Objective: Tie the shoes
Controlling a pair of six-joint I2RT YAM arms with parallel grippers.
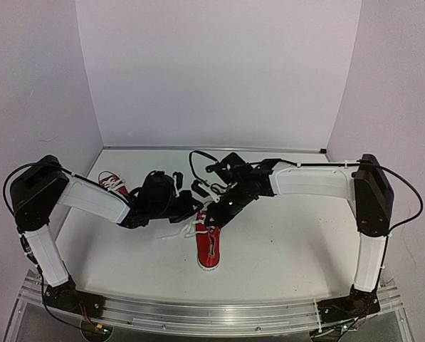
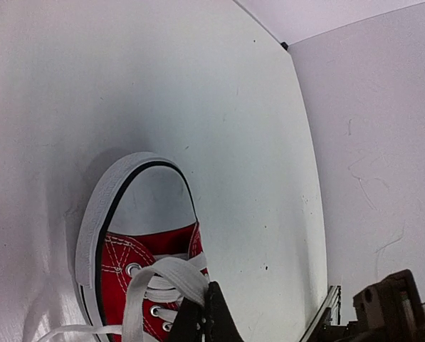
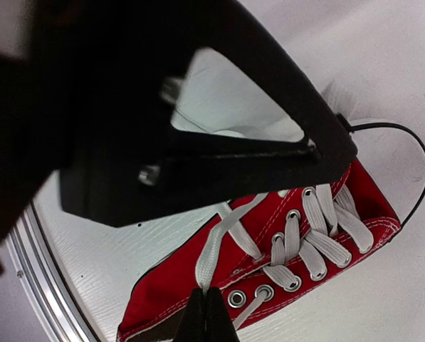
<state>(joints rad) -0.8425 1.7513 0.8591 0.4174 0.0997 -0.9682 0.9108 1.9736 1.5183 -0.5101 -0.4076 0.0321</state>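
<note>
A red sneaker (image 1: pixel 208 246) with a white toe cap lies in the middle of the table, toe toward the near edge. Its white laces (image 1: pixel 184 229) trail loose to the left. A second red sneaker (image 1: pixel 112 184) lies at the far left behind the left arm. My left gripper (image 2: pixel 201 313) is shut on a white lace loop (image 2: pixel 171 276) over the shoe's eyelets (image 2: pixel 133 268). My right gripper (image 3: pixel 206 308) is shut on another white lace strand (image 3: pixel 216 253) beside the shoe's red side (image 3: pixel 176 288). Both grippers meet above the middle shoe's tongue end (image 1: pixel 201 214).
White walls enclose the table at left, back and right. The left arm's black body (image 3: pixel 127 114) fills the upper part of the right wrist view. A black cable (image 3: pixel 411 153) curves by the shoe. An aluminium rail (image 1: pixel 212 313) runs along the near edge.
</note>
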